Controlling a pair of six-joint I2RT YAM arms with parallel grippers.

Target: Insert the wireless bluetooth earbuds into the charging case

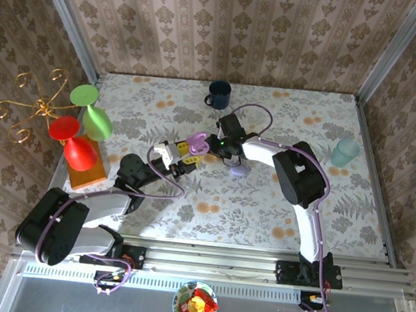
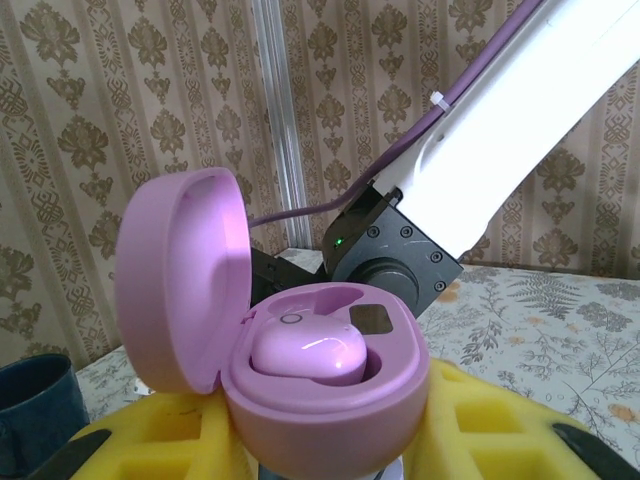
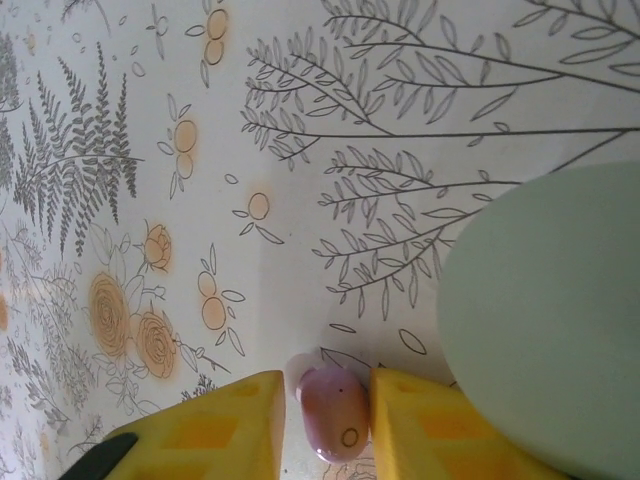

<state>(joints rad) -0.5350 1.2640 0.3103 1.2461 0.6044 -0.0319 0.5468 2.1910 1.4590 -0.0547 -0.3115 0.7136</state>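
Now, left tool (image 2: 325, 450): narrowed onto the charging case (image 2: 330, 415), one yellow pad on either side of its lower shell.
Charging case: glossy pink oval pebble, standing just above the left tool's pads, with its mouth facing up.
Lid (image 2: 185, 280): swung fully back and upright on the hinge, on the left side of the left tool in its wrist view; the inside is a smooth pink hollow.
Seated earbud (image 2: 305, 355): pale pink, rounded and shiny with a bright highlight, lying low in the near well of the case, between the pads.
Second well (image 2: 372, 320): just behind the seated earbud, with a small dark square beside it on the case's flat inner face.
Right tool (image 3: 328, 395): drawn narrow, its yellow fingertips (image 3: 250, 410) pressed against both sides of the loose earbud (image 3: 335, 415).
Loose earbud: small pinkish-lilac glossy bean with a tiny ring mark near one end, sitting right between the tips; I cannot tell whether it is lifted off the table (image 3: 400, 100).
Pale oval object (image 3: 545, 320): smooth and greenish-grey, close beside the right tool's right finger.
Blue mug (image 1: 218, 94): well beyond both tools, at the far edge of the table.
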